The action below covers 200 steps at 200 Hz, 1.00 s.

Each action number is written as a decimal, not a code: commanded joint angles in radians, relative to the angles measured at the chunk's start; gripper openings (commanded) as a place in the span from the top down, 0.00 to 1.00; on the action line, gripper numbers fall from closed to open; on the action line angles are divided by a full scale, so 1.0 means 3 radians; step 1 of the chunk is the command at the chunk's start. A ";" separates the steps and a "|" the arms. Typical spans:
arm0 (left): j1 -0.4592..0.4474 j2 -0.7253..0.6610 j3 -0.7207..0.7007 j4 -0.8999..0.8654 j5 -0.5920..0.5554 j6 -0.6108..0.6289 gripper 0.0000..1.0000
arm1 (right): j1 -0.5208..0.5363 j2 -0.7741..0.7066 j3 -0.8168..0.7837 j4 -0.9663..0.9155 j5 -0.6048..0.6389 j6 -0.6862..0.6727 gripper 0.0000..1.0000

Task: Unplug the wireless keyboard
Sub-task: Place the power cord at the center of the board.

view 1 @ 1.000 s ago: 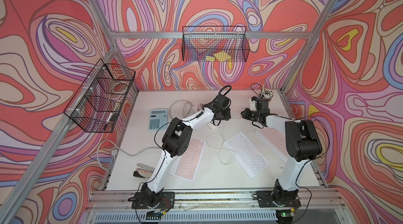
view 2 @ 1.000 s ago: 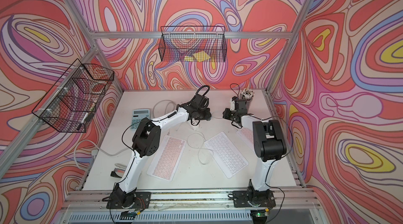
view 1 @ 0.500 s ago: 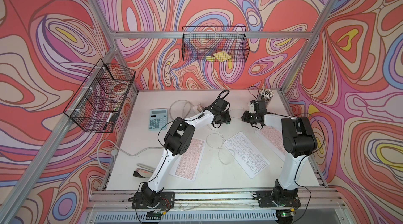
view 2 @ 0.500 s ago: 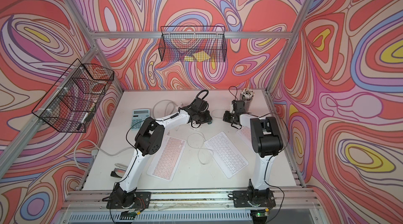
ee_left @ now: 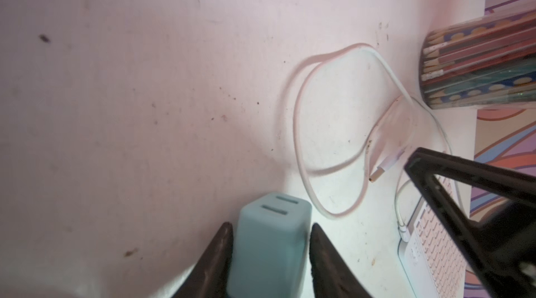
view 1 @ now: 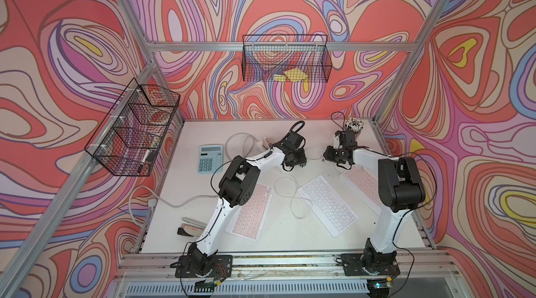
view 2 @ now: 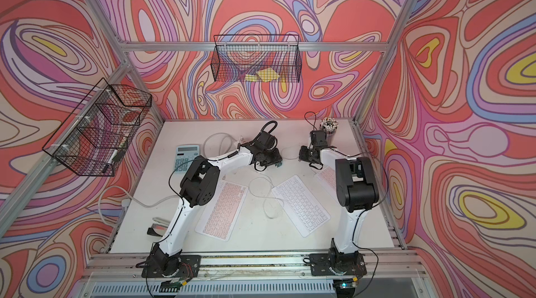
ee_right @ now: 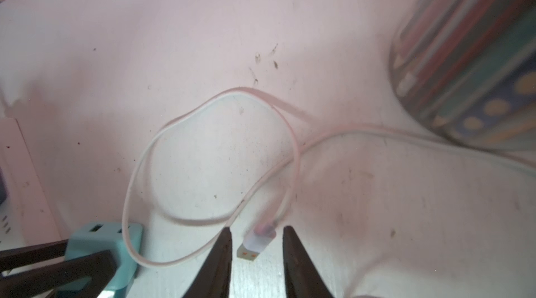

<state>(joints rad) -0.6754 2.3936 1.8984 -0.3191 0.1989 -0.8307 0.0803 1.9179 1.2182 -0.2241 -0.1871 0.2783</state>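
While a light-blue calculator (view 1: 211,158) lies near the left edge of the table (view 1: 290,238) and a pink keyboard (view 1: 251,212) rests beside the left arm, the left gripper (ee_left: 271,225) sits toward the back middle. Its fingers are slightly apart, closely flanking a teal USB charger (ee_left: 274,253). A white keyboard (view 1: 327,205) lies at an angle at the table's centre. Just right of the charger, the USB plug (ee_right: 255,245) lies loose on the table, out of the charger, between the right gripper's (ee_right: 256,229) parted fingers, which do not touch it. Its white cable (ee_right: 237,91) loops over the table and runs into the second pink keyboard (view 1: 359,186), which lies along the right edge partly under the right arm. A pencil cup (view 1: 353,125) stands in the back right corner.
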 commanded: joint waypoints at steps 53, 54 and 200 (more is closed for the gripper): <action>-0.0009 -0.0201 0.0079 -0.0240 -0.0228 0.0263 0.41 | 0.0044 -0.0161 0.0334 -0.0807 0.0129 -0.0709 0.74; -0.0009 -0.0206 0.0079 -0.0240 -0.0228 0.0266 0.41 | 0.0044 -0.0163 0.0335 -0.0818 0.0128 -0.0721 0.74; -0.0010 -0.1349 -0.1450 0.0673 0.0192 0.0889 0.44 | 0.0040 0.0041 0.0589 -0.2027 0.0558 -0.1816 0.75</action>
<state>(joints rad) -0.6762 2.0243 1.5196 -0.2222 0.1997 -0.6018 0.0868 1.9003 1.3800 -0.7715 -0.0692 -0.2092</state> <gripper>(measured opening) 0.570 0.251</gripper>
